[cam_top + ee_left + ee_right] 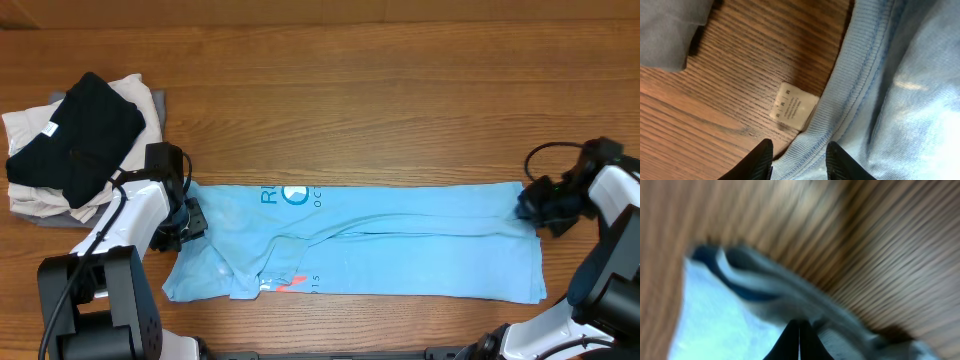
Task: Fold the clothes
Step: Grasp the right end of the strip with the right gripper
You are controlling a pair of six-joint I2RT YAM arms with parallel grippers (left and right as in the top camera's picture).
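Limp, light sky-blue T-shirt is best pinched at its edges: left gripper jaws spread astride the collar, right gripper jaws pressed together at the right hem.

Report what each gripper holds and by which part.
Right gripper is shut on the blue T-shirt, pinching its right-end edge. Left gripper stands open astride the collar, gripping nothing.
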